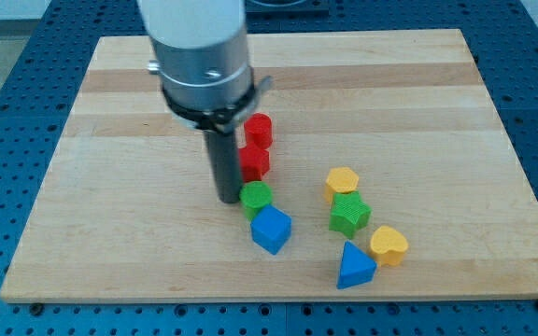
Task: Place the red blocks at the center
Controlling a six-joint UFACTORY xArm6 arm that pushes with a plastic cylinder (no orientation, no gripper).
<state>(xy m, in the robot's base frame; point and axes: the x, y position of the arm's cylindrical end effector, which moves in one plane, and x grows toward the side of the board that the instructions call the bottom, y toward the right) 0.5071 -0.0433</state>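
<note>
The arm carries no claw, only a rod; its tip (228,198) rests on the wooden surface (110,224), touching nothing clearly. Just right of it sit the red cylinder (259,130) and red block (254,161), the green cylinder (256,196) below. A short, gentle nudge should suffice, sparing the green one.

Non-task items on wooden tabletop (110,243): green round block (256,196) touching blue cube (271,230) below it. View's right: yellow hexagon (342,181) above green star-like block (349,214); blue triangle (354,267) beside yellow heart (389,245).
</note>
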